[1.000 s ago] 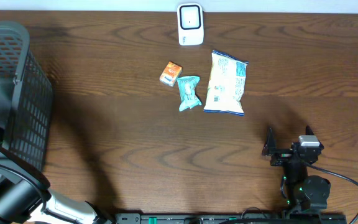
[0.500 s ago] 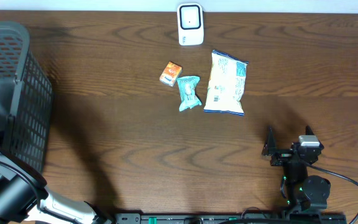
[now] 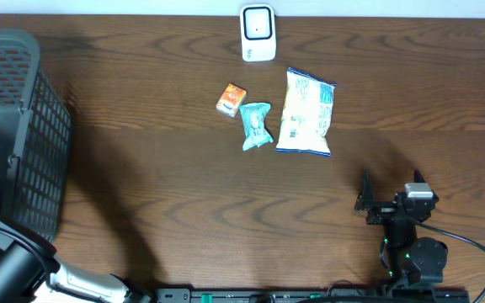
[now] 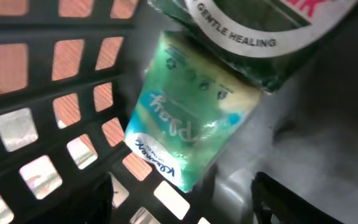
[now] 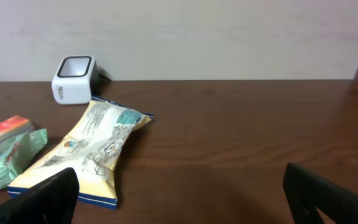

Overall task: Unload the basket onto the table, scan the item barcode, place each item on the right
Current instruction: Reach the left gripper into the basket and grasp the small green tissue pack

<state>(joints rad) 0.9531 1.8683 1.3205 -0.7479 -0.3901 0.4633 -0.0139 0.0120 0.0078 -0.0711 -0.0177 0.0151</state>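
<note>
Table: brown wooden tabletop [image 3: 167,194] running to a pale wall [image 5: 229,37]. Loose goods lie near its far middle, well apart from both grippers.
Basket: black mesh basket [image 3: 23,109] at your left edge, with the left gripper down inside it. The walls crowd the wrist, so a careless lift could catch the mesh and drag the basket.
Snack bag: yellow bag [image 3: 306,112] lying flat near the scanner, on its right and nearer to you. An item carried low could sweep it aside.
Scanner: small white scanner [image 3: 258,34] at the far edge, dark window facing up. Show it the wrong face of the item and nothing will read.
Right gripper: the right gripper [image 5: 180,186] is spread wide and empty, low over the near right of the table.
Left gripper: the left gripper [image 4: 185,199] has its fingers well apart with nothing between them, just short of the green packet's lower corner.
Dark box: dark green box [image 4: 260,37] printed "GENTLE HEALING", overlapping the packet's top end. You could pinch both or tip the box.
Green packet: likely your item, a soft green packet [image 4: 185,130] on the basket floor against the mesh. It may crumple or slip, and no barcode shows on this face.
Small goods: teal packet [image 3: 255,124] and orange box [image 3: 231,98], side by side, easily nudged.
</note>
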